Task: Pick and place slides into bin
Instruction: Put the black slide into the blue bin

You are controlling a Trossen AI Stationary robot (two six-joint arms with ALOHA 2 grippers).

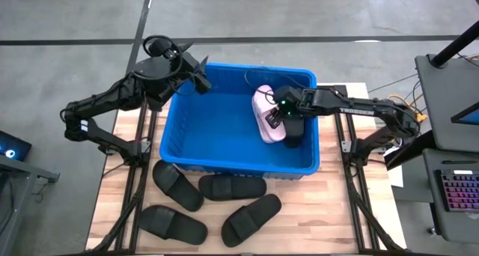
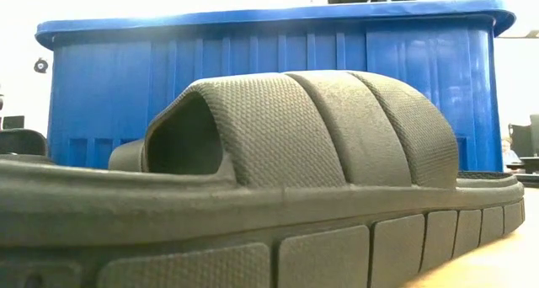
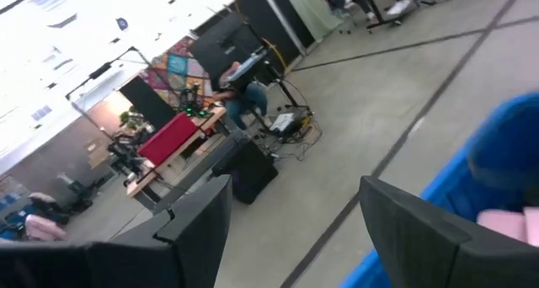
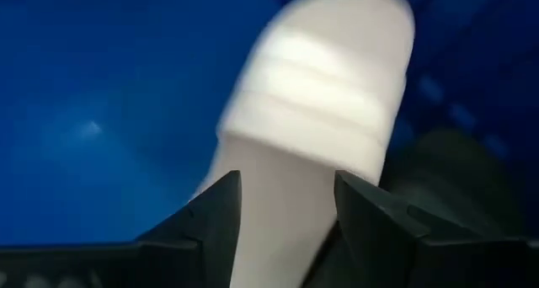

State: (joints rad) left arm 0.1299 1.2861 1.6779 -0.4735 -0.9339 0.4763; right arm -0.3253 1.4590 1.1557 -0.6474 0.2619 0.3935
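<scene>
On my far left I have the left arm folded over the far-left corner of the bin [image 1: 224, 166], its end effector [image 1: 198, 75] hanging just past the rim with the fingers [image 3: 198, 229] spread apart and nothing between them; through its wrist camera I see only floor, room clutter, a blue edge of the bin and a bit of the pink slide inside it. The bin sits in the middle of the surface [image 1: 329, 211], far side. Near me, in front of the bin, four black slides lie on the wood: one [image 1: 178, 185] angled by the bin's near-left corner, one [image 1: 174, 223] nearer me on the left, one [image 1: 232, 186] right against the near wall, and one [image 1: 251, 216] to the right of those. The low camera is filled by a black slide [image 2: 295, 145] with the blue wall behind it. Inside the bin, right of centre, the pink slide [image 1: 267, 115] lies lengthwise. My right end effector [image 1: 277, 118] reaches in from the right, its open fingers [image 4: 215, 221] straddling the pink slide [image 4: 320, 111]; I cannot tell whether they touch it. A dark slide [image 1: 296, 129] lies just right of the pink one
</scene>
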